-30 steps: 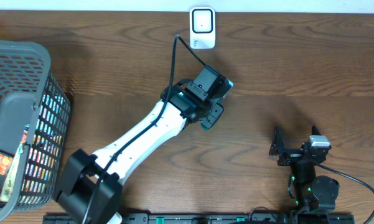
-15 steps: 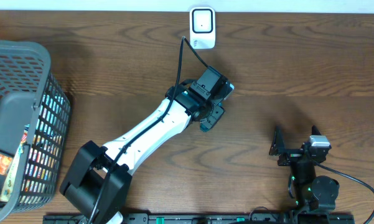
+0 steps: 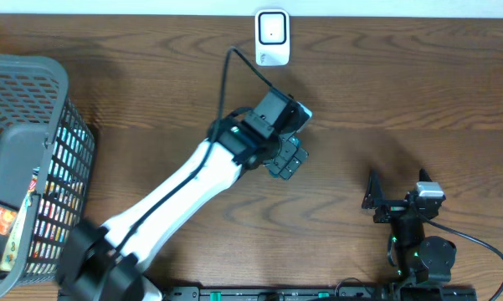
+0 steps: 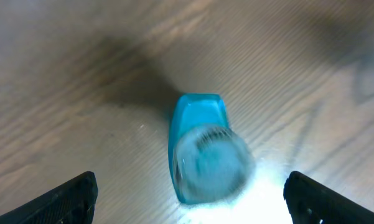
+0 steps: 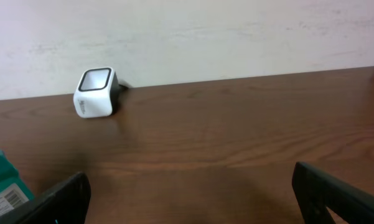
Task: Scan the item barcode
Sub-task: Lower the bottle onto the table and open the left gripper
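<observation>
The item [image 4: 199, 143] is a blue container with a round pale cap, blurred, resting on the wooden table. It lies between and below the wide-apart fingers of my left gripper [image 4: 202, 199], which touch nothing. Overhead, the left gripper [image 3: 286, 144] hovers at mid-table and hides most of the item. The right wrist view catches the item's teal corner [image 5: 0, 180] with a barcode label at the lower left. The white scanner [image 3: 272, 38] stands at the table's far edge, also visible as a scanner [image 5: 96, 93] against the wall. My right gripper [image 3: 372, 199] rests open and empty near the front right.
A grey mesh basket [image 3: 63, 92] holding packaged goods stands at the left edge. The left arm's cable loops up toward the scanner. A pale wall runs behind the table's far edge.
The left gripper has opened wide and let go of the blue item, which now rests on the table. The left arm shifted slightly. The right arm has not moved.
</observation>
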Available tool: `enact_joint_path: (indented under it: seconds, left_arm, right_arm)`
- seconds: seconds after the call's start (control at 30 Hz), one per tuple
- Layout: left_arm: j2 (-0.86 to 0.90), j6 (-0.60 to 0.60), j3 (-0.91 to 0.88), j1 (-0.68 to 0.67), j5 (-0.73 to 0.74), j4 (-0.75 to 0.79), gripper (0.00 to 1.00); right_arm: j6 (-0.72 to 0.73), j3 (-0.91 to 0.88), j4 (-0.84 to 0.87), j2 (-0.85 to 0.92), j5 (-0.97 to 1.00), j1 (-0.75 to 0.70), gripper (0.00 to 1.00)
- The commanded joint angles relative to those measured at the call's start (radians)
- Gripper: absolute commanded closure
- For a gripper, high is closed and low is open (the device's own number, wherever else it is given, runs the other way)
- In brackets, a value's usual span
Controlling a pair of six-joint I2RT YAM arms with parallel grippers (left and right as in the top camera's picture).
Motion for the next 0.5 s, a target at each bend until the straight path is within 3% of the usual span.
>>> enact_joint_path:
  seconds: [0.0, 0.13, 0.47]
  left_arm:
    - [-0.122, 0.007, 0.026, 0.002, -0.012, -0.023, 0.06]
    - [-0.249, 0.006, 0.026, 0.002, -0.143, -0.027, 0.05]
    - [-0.54, -0.134, 0.026, 0.021, -0.719, -0.014, 0.04]
  right_arm:
    - [-0.013, -0.002, -0.003, -0.003, 0.005, 0.009, 0.01]
    - [-0.013, -0.002, -0.003, -0.003, 0.005, 0.009, 0.01]
    - [-0.013, -0.002, -0.003, -0.003, 0.005, 0.009, 0.01]
